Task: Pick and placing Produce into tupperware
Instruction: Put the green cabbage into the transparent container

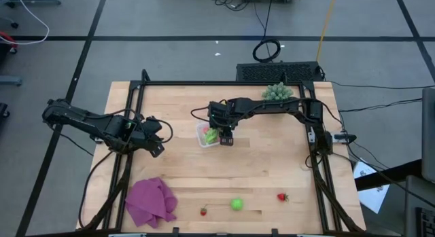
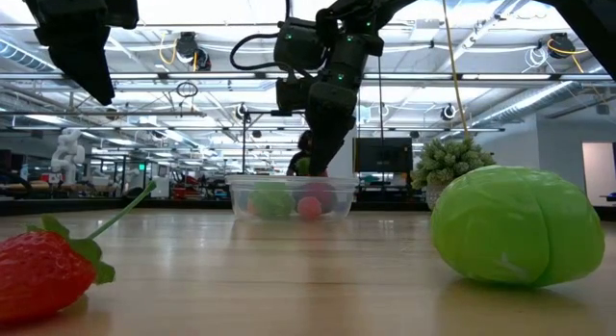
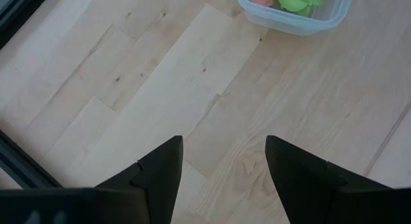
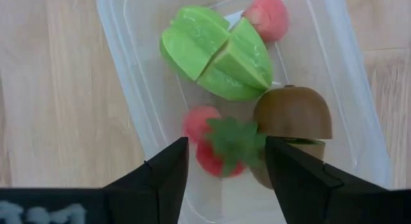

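In the high view, the right gripper [image 1: 226,137] is seen poised over the tupperware [image 1: 207,135] near the middle of the tabletop [image 1: 272,169], its arm reaching in from the far right side past a spiky pale-green plant [image 1: 278,92]. A green piece [image 1: 212,136] is visible in the container, just beside the gripper. The left gripper [image 1: 158,137] is held above bare wood, well apart from the tupperware. Well apart from the right gripper, along the near edge, a small red piece [image 1: 203,211], a round green piece [image 1: 236,204] and a strawberry [image 1: 282,196] are laid out, with a purple cloth [image 1: 151,201] at the near left.

In the low view, the right gripper [image 2: 316,163] is seen lowered to the rim of the tupperware [image 2: 292,197], inside which green and pink shapes are made out. A strawberry [image 2: 43,269] and a large green piece [image 2: 518,224] are seen closest to the camera, well apart from that gripper.

In the left wrist view, the left gripper [image 3: 223,161] is shown spread, with nothing between its fingers; the tupperware [image 3: 302,18] lies well ahead of it.

In the right wrist view, the right gripper [image 4: 226,165] is shown spread directly over the tupperware [image 4: 128,63]. A strawberry with a green leafy top [image 4: 218,142] lies between and just ahead of its fingers; whether it is touched cannot be told. A brown kiwi half [image 4: 292,115] lies beside it, and a green star-shaped fruit [image 4: 215,52] and a pink piece [image 4: 268,17] lie farther ahead.
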